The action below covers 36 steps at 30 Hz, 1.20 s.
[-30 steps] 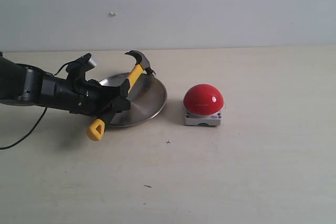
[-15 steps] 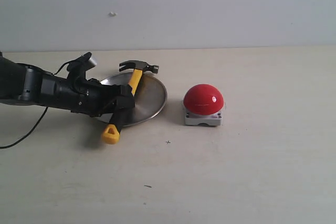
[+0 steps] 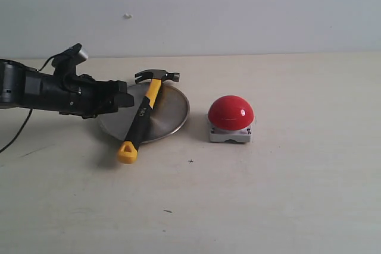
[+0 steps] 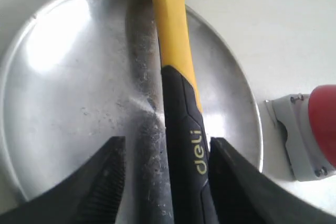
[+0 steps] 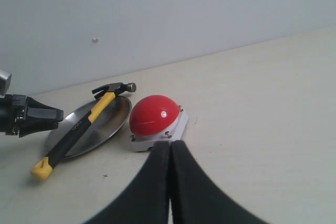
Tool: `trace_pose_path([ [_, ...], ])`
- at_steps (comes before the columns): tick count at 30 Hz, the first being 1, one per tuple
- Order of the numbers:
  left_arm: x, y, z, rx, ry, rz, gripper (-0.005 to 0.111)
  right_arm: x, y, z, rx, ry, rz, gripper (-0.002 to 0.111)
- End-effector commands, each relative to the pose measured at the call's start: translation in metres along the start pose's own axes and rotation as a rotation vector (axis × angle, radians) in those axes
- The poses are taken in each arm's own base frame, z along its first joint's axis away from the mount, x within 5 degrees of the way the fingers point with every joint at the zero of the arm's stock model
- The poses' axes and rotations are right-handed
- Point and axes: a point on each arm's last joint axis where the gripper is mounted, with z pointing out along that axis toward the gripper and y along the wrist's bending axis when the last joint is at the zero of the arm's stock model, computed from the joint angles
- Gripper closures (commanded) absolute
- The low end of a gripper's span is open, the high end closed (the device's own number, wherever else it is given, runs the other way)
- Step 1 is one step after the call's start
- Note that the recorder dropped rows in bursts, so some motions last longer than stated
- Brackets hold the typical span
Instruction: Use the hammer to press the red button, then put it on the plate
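The hammer (image 3: 143,111) lies across the plate (image 3: 172,111). Its dark head rests at the far rim and its yellow looped end sits on the table in front. My left gripper (image 3: 124,100) is open at the plate's left edge, level with the handle and not gripping it. In the left wrist view the black handle (image 4: 178,93) runs between the spread fingers (image 4: 105,182) over the plate (image 4: 79,77). The red button (image 3: 231,112) stands to the right of the plate. My right gripper (image 5: 169,142) is shut and empty, well away from the button (image 5: 154,115).
A black cable (image 3: 18,138) trails from the left arm over the table's left side. A pale wall (image 3: 238,10) closes off the back of the table. Bare tabletop (image 3: 268,194) stretches in front of and to the right of the button.
The left gripper opened, let go of the hammer and drew back to the left. The hammer dropped from a raised tilt to lie flat across the plate.
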Motion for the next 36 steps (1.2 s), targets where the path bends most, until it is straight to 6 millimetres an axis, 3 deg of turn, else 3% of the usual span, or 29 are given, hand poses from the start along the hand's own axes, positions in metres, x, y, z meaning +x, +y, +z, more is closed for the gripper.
trace_pose_path([
  [1, -0.005, -0.002, -0.018, -0.004, -0.032, 0.007, 0.059, 0.002, -0.001, 0.000, 0.001, 0.006, -0.010, 0.108],
  [4, -0.004, -0.008, -0.026, 0.021, -0.037, 0.028, 0.066, 0.002, -0.001, 0.000, 0.001, 0.006, -0.010, 0.108],
  [9, 0.000, -0.019, -0.044, 0.039, -0.050, 0.043, 0.106, 0.002, -0.001, 0.000, 0.001, 0.006, -0.010, 0.108],
  [14, 0.010, -0.032, -0.071, 0.039, -0.069, 0.122, 0.107, 0.002, -0.001, 0.000, 0.001, 0.006, -0.010, 0.108],
  [22, 0.032, -0.064, -0.136, 0.062, -0.162, 0.303, 0.107, 0.002, -0.001, 0.000, 0.001, 0.006, -0.010, 0.108],
  [26, 0.056, -0.091, -0.193, 0.089, -0.295, 0.423, 0.107, 0.002, -0.001, 0.000, 0.001, 0.006, -0.010, 0.108],
  [29, 0.087, -0.111, -0.242, 0.117, -0.451, 0.507, 0.107, 0.002, -0.001, 0.000, 0.001, 0.006, -0.010, 0.108],
  [36, 0.135, -0.106, -0.284, -0.009, -0.660, 0.559, 0.107, 0.002, -0.001, 0.000, 0.001, 0.006, -0.010, 0.108],
])
